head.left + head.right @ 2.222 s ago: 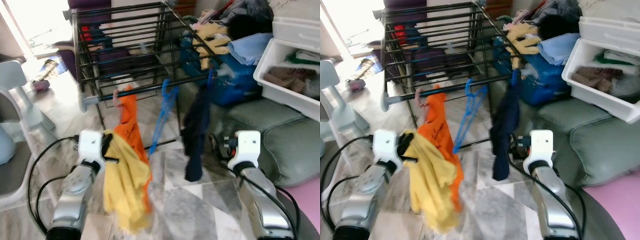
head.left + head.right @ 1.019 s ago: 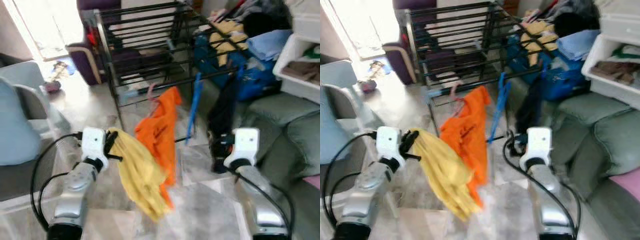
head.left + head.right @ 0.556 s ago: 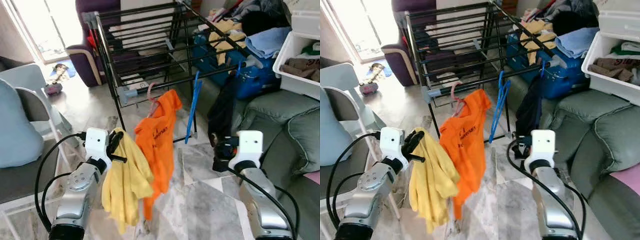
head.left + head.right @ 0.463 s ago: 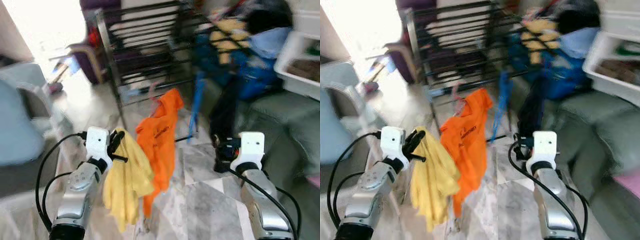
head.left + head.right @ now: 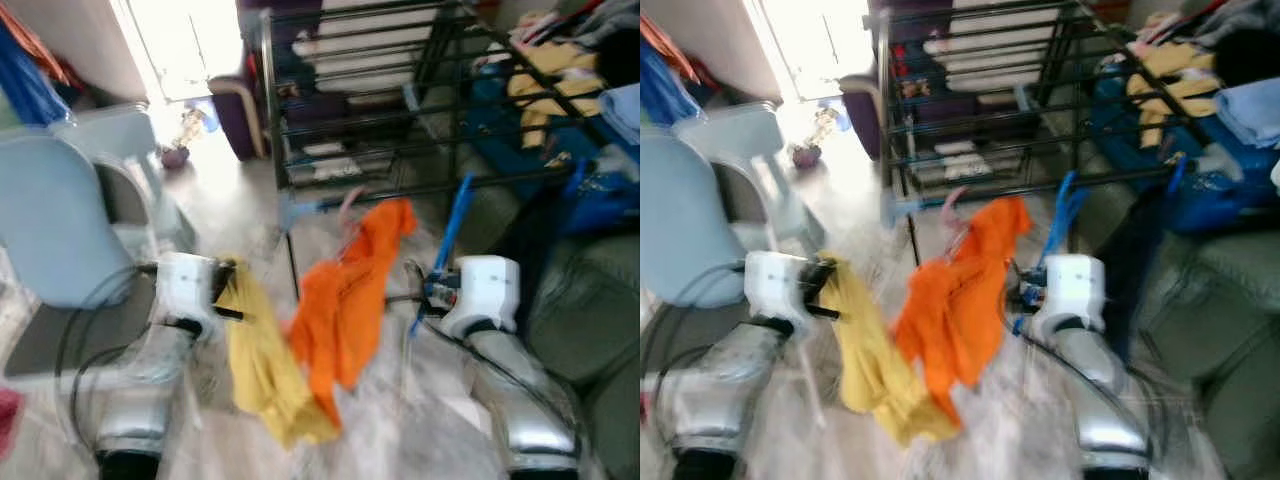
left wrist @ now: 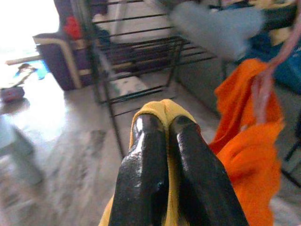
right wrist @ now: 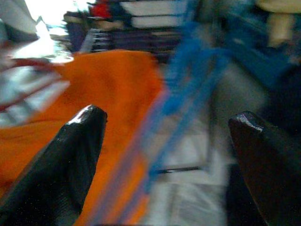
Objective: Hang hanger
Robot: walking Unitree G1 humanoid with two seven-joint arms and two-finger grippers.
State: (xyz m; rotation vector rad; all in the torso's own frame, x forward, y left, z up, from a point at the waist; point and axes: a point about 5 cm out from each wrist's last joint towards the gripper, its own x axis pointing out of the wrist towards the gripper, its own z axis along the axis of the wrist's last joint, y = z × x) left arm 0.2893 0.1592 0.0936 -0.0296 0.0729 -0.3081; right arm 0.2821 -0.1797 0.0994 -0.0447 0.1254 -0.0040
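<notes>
Tightly pinched, the left gripper (image 6: 162,141) has its two black fingers (image 6: 143,179) pressed together on a fold of the yellow garment (image 5: 262,370), which drapes down from the fingertips at the lower left of the left eye view. The gripper sits at the end of the left arm (image 5: 140,400), low in the frame, and the yellow cloth hangs just beside the orange shirt (image 5: 350,305).

Across from it, the right gripper (image 7: 171,141) stands wide, its fingers far apart at the two lower corners of the right wrist view with nothing between them; beyond them lie the orange shirt and the blue hanger (image 7: 188,89), blurred. In the eye views the right arm (image 5: 505,400) rises from the lower right, its white wrist housing near the shirt's right side.

The orange shirt hangs on a pink hanger (image 5: 347,205) hooked on the front rail of the black drying rack (image 5: 400,110), at the centre of the frame. The blue hanger (image 5: 447,225) hangs from the same rail, just right of the shirt. A dark garment (image 5: 1130,270) hangs farther right.

A pale blue chair (image 5: 70,210) stands at the left, a green sofa (image 5: 590,320) at the right edge, and clothes are piled at the upper right. The eye views are motion-blurred.
</notes>
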